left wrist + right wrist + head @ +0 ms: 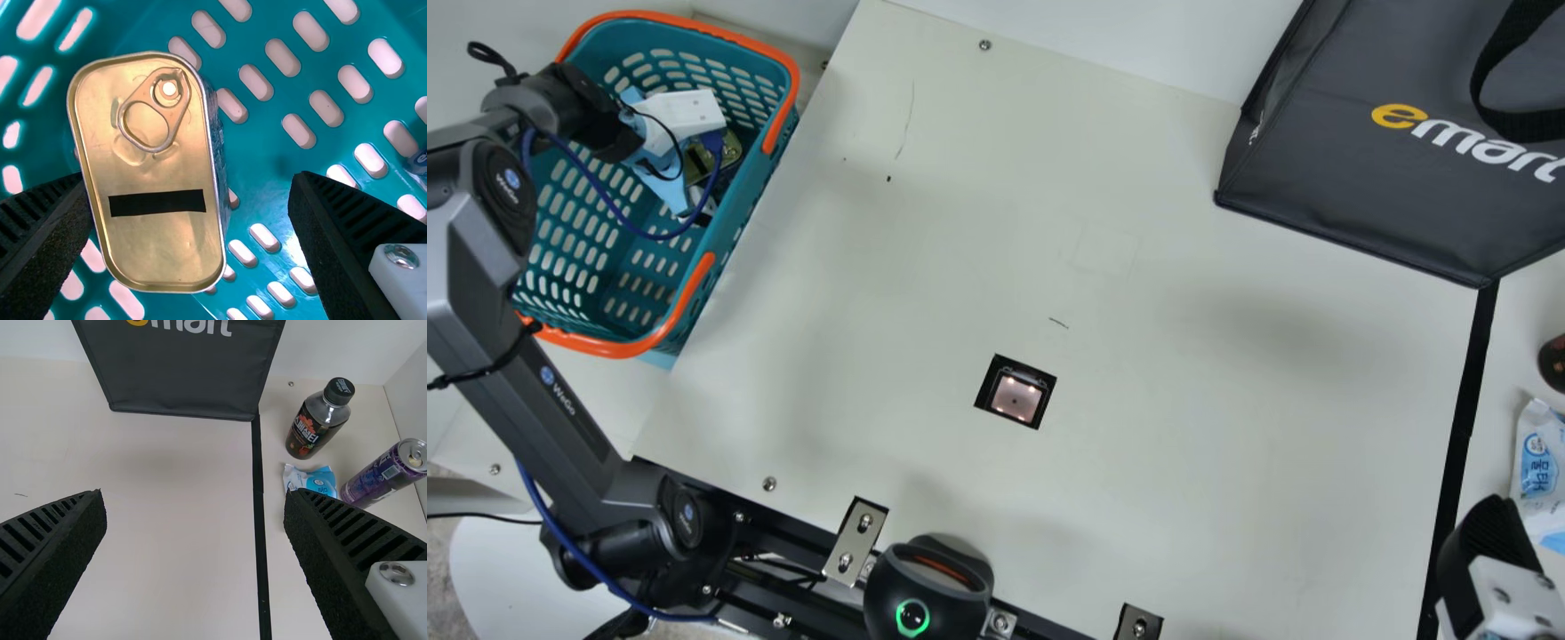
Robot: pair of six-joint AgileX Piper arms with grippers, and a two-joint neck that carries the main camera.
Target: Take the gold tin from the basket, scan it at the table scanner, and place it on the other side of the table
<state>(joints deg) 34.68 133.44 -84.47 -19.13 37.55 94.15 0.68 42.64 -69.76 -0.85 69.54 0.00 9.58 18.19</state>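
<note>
Left claw (pixel 685 114) is wide open in the basket (pixel 760 191), upper left of the frame, gold tin (pixel 160 253) loose between its fingers. Right claw (pixel 1494 564)'s open too, lower right.

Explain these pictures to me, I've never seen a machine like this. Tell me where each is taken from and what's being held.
This is a robot with two arms at a cream table. The main view comes from a camera above the table, the others from cameras on its wrists. The left gripper is in a teal basket, open, with a gold tin between its fingers. The right gripper is open above the table. So nothing is held. A square scanner is set into the table; a dark bag stands on it. Past a black strip are a bottle, purple can and packet.
</note>
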